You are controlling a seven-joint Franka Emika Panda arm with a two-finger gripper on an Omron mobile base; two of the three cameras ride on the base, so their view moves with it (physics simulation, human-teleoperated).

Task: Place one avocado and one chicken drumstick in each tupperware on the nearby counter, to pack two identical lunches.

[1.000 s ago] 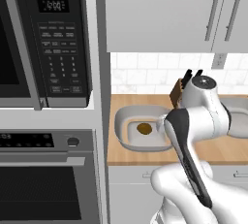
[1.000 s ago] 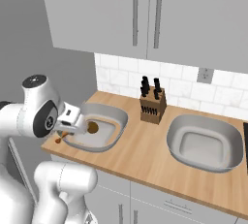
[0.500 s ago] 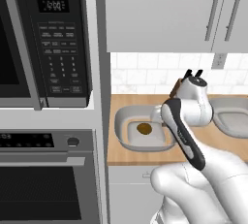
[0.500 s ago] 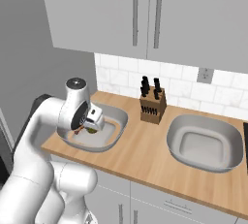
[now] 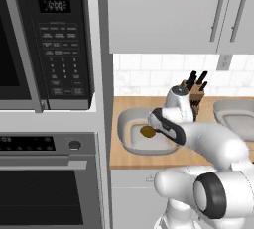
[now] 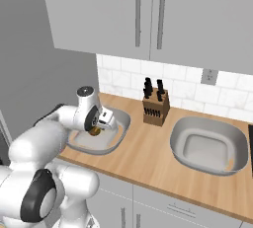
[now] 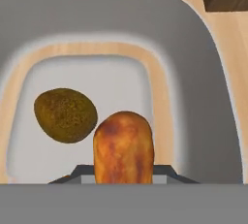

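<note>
On the far left stands a tall cabinet with a black microwave [image 5: 47,44] above and an oven [image 5: 49,183] below it. To the right of this begins the counter [image 6: 148,158], light wooden, with white tiles behind it.

On the left part of the counter sits the first tupperware [image 5: 130,146], a wide grey container. Inside it, on the floor, lies an avocado [image 7: 65,115], olive-brown and round. The gripper [image 6: 100,126] hangs just over this container, and between its fingers it holds a chicken drumstick [image 7: 124,146]. The jaws are closed narrow on the drumstick, and its plump orange-brown end sticks out in front of them. In the hand view the drumstick is just beside the avocado, to its right; I cannot tell if the two are touching, or if the drumstick already touches the container floor. In the left base view a brown piece of food [image 5: 147,132] shows under the hand, over the inside of the container.

Further right, near the tiles, a wooden knife block [image 6: 155,107] with black handles stands between the two containers. On the right part of the counter sits the second tupperware [image 6: 184,122], the same grey shape, well apart from the first one. A small orange-brown bit shows at its inner right wall, too small to name.
</note>
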